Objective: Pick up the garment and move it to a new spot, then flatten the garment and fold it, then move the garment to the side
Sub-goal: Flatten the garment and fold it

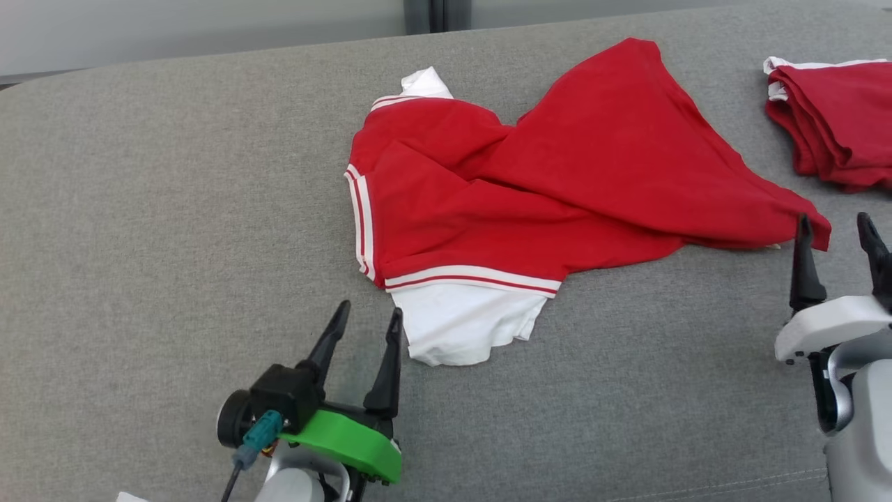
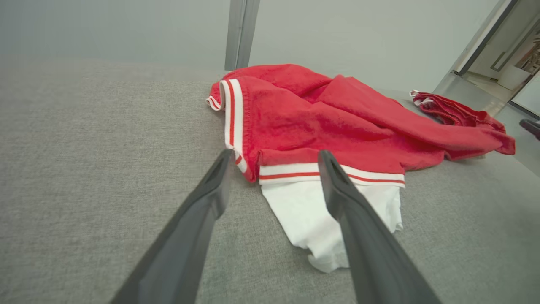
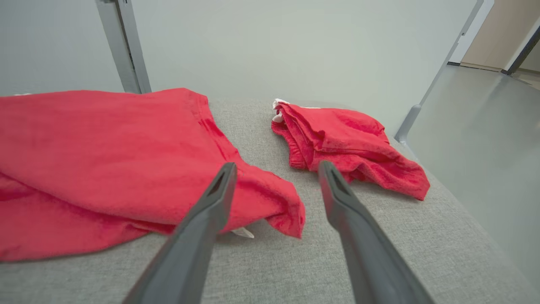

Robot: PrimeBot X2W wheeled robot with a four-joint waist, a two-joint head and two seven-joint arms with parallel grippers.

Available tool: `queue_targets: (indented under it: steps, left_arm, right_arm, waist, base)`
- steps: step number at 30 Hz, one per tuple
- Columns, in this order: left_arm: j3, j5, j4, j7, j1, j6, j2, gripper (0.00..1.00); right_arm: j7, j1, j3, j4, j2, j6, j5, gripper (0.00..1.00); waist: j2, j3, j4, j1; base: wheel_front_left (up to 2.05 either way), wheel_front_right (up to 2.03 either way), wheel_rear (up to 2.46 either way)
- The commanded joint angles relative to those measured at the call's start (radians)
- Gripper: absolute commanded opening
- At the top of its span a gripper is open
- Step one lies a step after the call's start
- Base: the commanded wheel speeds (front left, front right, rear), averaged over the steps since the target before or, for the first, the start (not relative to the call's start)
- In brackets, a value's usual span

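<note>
We see the red garment lying rumpled across the middle of the grey padded surface. Its body fans out towards the far right and its striped cuffs turn to the left and near sides. A white sleeve spills out from under the near striped band towards us.

Our left gripper hovers at the near left with its two dark fingers spread apart and nothing between them. The white sleeve lies just to the right of its right finger, close beside it but apart from it. In the left wrist view that sleeve sits between and beyond the fingers, with the striped band just past their tips.

Our right gripper stands at the near right, also spread wide and empty. The garment's right corner tapers to a point right at its left finger. In the right wrist view that corner lies just ahead of the left finger's tip and partly in the gap between the fingers. We cannot tell whether the finger touches the cloth.

A second red garment, folded into a bundle, rests at the far right of the surface, apart from the first.
</note>
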Motion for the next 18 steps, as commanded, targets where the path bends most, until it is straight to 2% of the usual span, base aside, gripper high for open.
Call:
queue_targets:
  steps: [1,7,14,16,17,18]
  left_arm:
    - [-0.014,-0.002,0.009,-0.003,-0.008,-0.011,0.003,1.00]
    - [-0.129,0.000,0.094,0.043,-0.027,-0.054,0.004,1.00]
    - [-0.181,-0.022,0.226,0.073,-0.085,-0.062,0.004,1.00]
    - [-0.187,-0.029,0.252,0.061,-0.101,-0.056,0.004,0.37]
    - [-0.190,-0.031,0.263,0.055,-0.108,-0.054,0.004,0.00]
    - [-0.193,-0.032,0.275,0.048,-0.116,-0.054,0.004,0.00]
  right_arm:
    - [-0.007,0.022,0.008,-0.028,0.011,-0.002,-0.006,1.00]
    - [-0.013,0.056,0.075,-0.165,0.059,-0.002,-0.003,1.00]
    - [-0.002,0.078,0.133,-0.223,0.086,-0.002,0.009,1.00]
    - [0.000,0.080,0.136,-0.230,0.089,-0.002,0.011,1.00]
    - [-0.002,0.083,0.136,-0.233,0.091,-0.002,0.011,1.00]
    - [-0.001,0.088,0.139,-0.232,0.089,-0.002,0.006,1.00]
  waist:
    - [0.0000,-0.010,-0.014,0.0000]
    - [0.0000,-0.017,-0.030,0.0000]
    - [0.0000,-0.012,-0.033,0.0000]
    - [0.0000,-0.011,-0.031,0.0000]
    - [0.0000,-0.011,-0.031,0.0000]
    - [0.0000,-0.011,-0.028,0.0000]
  base:
    - [0.00,0.00,0.00]
    - [0.00,0.00,0.00]
    - [0.00,0.00,0.00]
    - [0.00,0.00,0.00]
    - [0.00,0.00,0.00]
    - [0.00,0.00,0.00]
